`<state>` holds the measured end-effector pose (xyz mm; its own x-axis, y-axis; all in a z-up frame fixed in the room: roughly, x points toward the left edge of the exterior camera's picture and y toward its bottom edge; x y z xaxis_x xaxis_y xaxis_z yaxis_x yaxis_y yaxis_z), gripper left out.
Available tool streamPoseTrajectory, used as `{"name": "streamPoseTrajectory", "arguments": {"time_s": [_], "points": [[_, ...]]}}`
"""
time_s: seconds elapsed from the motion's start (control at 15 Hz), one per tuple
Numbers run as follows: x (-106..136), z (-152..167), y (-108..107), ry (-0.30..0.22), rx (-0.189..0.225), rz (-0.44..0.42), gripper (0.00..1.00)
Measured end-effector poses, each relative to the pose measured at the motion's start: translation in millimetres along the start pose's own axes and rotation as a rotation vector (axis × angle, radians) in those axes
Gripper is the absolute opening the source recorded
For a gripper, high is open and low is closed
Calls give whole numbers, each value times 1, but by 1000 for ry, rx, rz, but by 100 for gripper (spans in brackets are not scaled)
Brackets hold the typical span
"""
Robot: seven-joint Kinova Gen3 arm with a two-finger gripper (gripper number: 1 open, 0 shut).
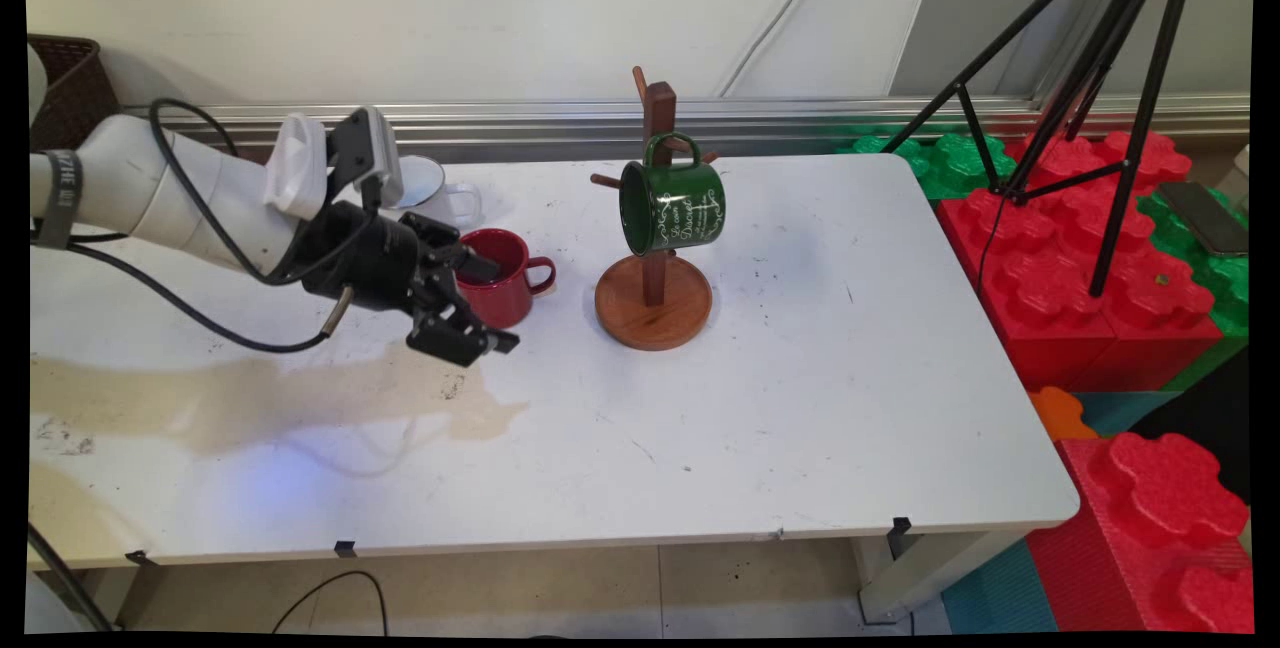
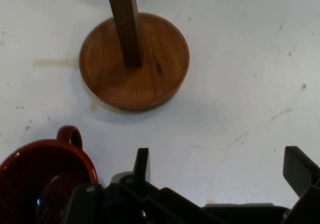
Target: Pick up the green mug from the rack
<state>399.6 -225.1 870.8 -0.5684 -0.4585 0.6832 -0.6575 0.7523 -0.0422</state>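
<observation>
Red mug sits left of wooden rack; gripper spread wide, one finger over its rim, empty. Risk: sideways drift tips mug.

The white table carries a red mug, a white mug and a wooden mug tree.

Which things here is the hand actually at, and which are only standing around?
At the hand:
- hand, open
- red mug, upright, right beside it

Standing about:
- wooden mug tree
- green mug, hanging on the tree
- white mug, behind the arm
- black tripod
- foam blocks, beside the table
</observation>
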Motion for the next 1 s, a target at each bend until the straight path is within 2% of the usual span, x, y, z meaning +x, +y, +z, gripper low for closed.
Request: {"name": "streamPoseTrajectory", "arguments": {"time_s": [0.27,0.6,1.0], "points": [[8,-9,4,47,21,-41,100],[23,-19,19,96,32,-98,100],[49,-14,29,174,48,-196,100]]}}
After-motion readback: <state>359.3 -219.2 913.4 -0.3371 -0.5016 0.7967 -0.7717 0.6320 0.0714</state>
